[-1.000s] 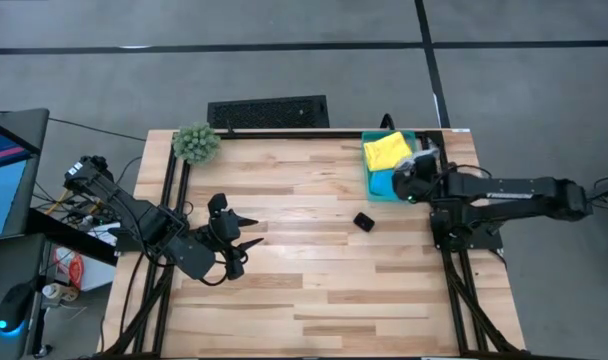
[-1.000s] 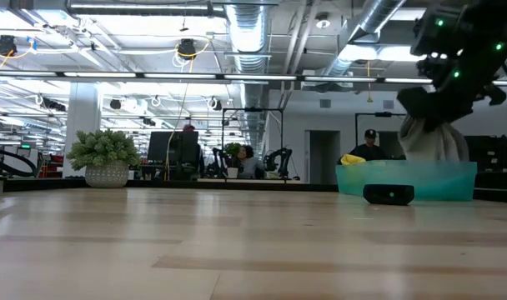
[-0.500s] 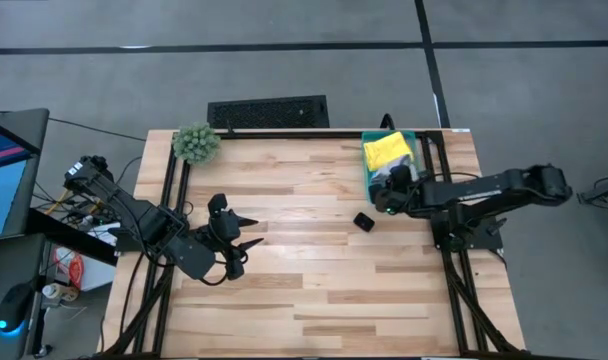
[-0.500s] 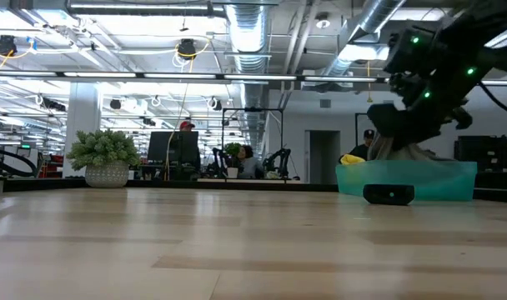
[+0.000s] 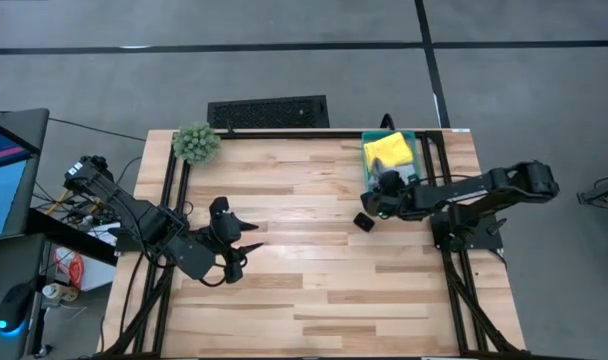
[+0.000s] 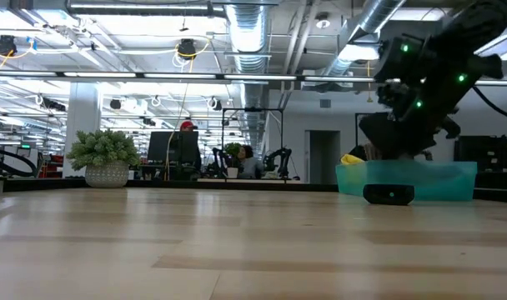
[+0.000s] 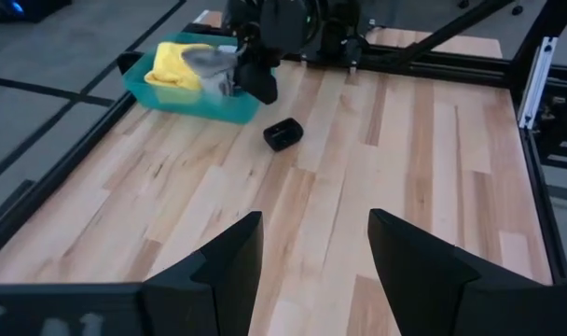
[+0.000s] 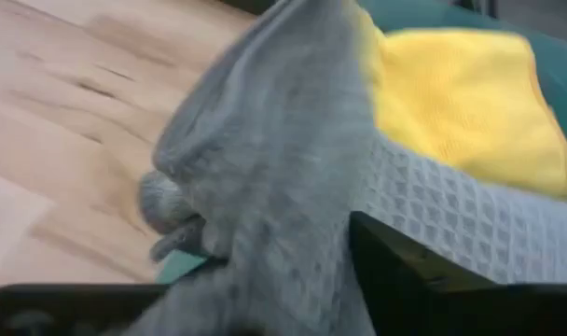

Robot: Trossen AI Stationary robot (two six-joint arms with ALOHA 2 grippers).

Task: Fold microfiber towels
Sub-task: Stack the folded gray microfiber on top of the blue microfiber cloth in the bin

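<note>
My right gripper (image 5: 376, 197) is letting go of the pale grey towel (image 8: 283, 140) at the teal bin's (image 5: 372, 182) left rim, at the table's far right. The grey towel also shows in the left wrist view (image 7: 209, 63), trailing from the gripper back over the bin. A yellow towel (image 5: 387, 150) lies in the bin on other cloths. My left gripper (image 5: 252, 237) is open and empty above the table's left half. The blue towels are mostly hidden under the grey one. My right gripper is opening on a bunched, gathered part of the grey towel (image 8: 293, 252) between its two fingers (image 8: 423, 271), several layers thick. The rest of the cloth trails slack from the fingers back over the bin's rim and against the yellow towel (image 8: 461, 103).
A small black block (image 5: 363, 221) lies on the table just in front of the bin, close under my right gripper. A fuzzy green plant (image 5: 196, 143) stands at the far left corner. Bare wood lies across the table's middle and near side.
My right gripper has gone from above the bin toward the table's left and a little toward its near edge, and has come down, drawing the grey towel with it over the bin's left rim. My left arm has kept still.
</note>
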